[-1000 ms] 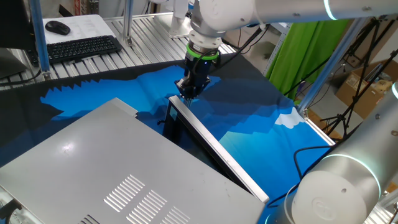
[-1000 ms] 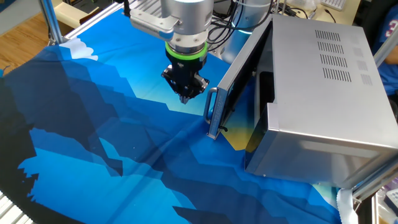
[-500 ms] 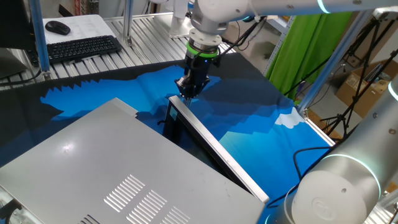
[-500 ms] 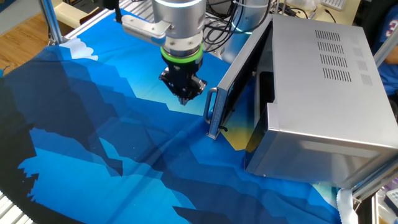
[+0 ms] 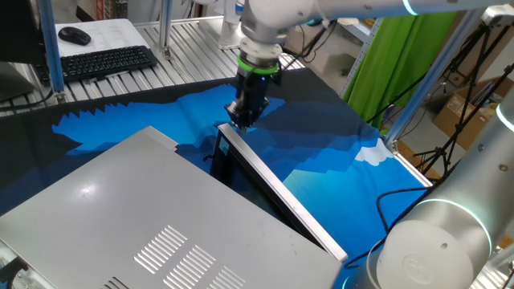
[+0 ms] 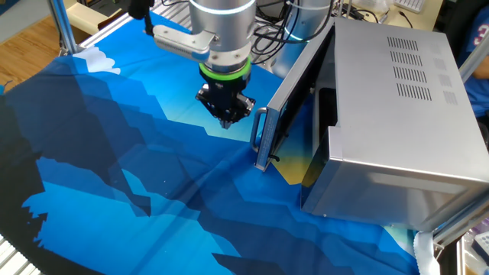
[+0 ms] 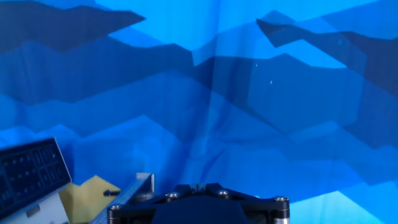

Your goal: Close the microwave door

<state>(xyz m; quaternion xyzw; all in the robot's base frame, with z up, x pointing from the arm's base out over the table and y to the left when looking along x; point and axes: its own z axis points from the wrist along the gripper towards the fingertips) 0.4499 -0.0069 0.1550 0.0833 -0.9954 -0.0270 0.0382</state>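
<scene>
The microwave [image 5: 120, 217] is a large grey box with vent slots; it also shows at the right of the other fixed view [image 6: 397, 99]. The microwave door [image 5: 277, 193] stands partly open, its dark glass and silver rim angled out from the box [image 6: 294, 95]. A vertical handle [image 6: 260, 137] sits at the door's free edge. My gripper [image 6: 226, 116] hangs well above the blue cloth, close beside that free edge on the door's outer side [image 5: 240, 120]. Its fingers are together and hold nothing. The hand view shows the gripper [image 7: 198, 186] and the door's corner [image 7: 144, 180].
A blue patterned cloth [image 6: 122, 168] covers the table. A keyboard [image 5: 104, 60] and mouse [image 5: 74, 34] lie on the far bench. My own arm's base [image 5: 434, 249] stands at the near right. A green curtain [image 5: 385, 64] hangs behind.
My gripper has stayed beside the door's edge. The door has not moved.
</scene>
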